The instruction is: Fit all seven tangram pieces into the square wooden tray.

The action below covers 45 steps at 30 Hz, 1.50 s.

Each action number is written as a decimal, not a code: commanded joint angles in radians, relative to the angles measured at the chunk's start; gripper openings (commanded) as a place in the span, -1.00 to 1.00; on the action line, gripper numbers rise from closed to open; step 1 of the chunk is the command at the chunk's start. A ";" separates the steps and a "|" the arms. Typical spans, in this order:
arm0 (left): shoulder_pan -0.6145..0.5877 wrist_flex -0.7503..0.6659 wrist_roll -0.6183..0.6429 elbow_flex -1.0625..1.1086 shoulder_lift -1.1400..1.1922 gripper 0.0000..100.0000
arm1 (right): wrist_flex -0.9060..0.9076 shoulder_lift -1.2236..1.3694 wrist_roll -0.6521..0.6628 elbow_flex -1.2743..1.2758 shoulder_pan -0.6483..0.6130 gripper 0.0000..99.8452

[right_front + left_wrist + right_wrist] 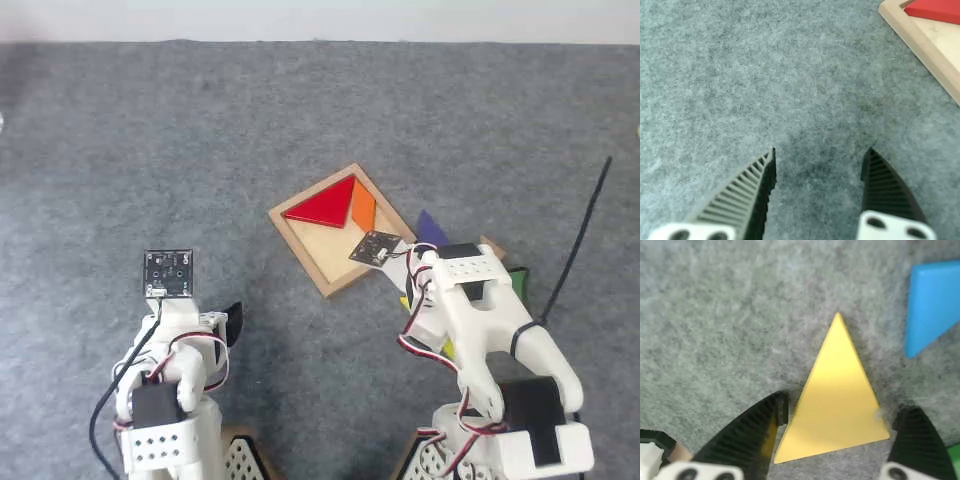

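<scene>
Robotics lab bench: grey felt mat [150,150]

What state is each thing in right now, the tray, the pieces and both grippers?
Tray: partly filled.
Red triangle: in the tray.
Orange piece: in the tray.
Yellow triangle: flat on the carpet.
Blue piece: flat on the carpet.
Left gripper: open, empty.
Right gripper: open, straddling the yellow triangle.

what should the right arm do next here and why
Probably close the right gripper on the yellow triangle. Its open jaws stand either side of the piece, which lies flat on the carpet outside the tray. The red triangle and orange piece already sit in the tray.
</scene>
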 commanded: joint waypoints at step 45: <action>0.000 0.005 0.008 -0.022 -0.021 -0.46 | 0.004 0.001 -0.226 0.035 -0.038 -0.48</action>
